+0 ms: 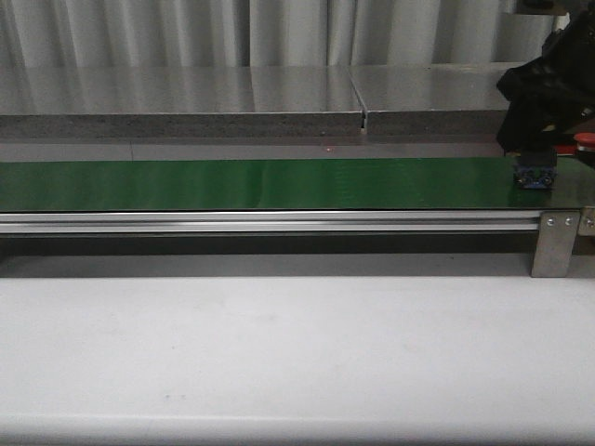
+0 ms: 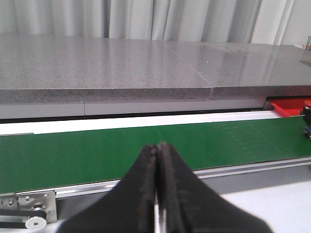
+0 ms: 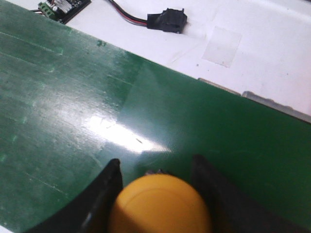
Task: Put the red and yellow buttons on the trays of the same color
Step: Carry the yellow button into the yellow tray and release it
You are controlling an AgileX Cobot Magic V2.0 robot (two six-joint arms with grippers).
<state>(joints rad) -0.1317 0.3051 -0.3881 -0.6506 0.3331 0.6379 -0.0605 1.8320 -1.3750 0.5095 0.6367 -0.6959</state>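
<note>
Yellow button (image 3: 160, 204) sits squeezed between the two fingers of the right end effector (image 3: 158, 194), just above the green belt (image 3: 73, 121), while the left end effector (image 2: 158, 150) is pinched together in front of the belt, holding nothing.

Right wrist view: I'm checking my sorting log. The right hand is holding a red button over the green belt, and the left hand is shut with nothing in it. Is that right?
Not quite: the button between the fingers of the right hand is yellow, not red, as the right wrist view shows. The rest holds: it is over the green belt, and the left hand is shut and empty.
</note>
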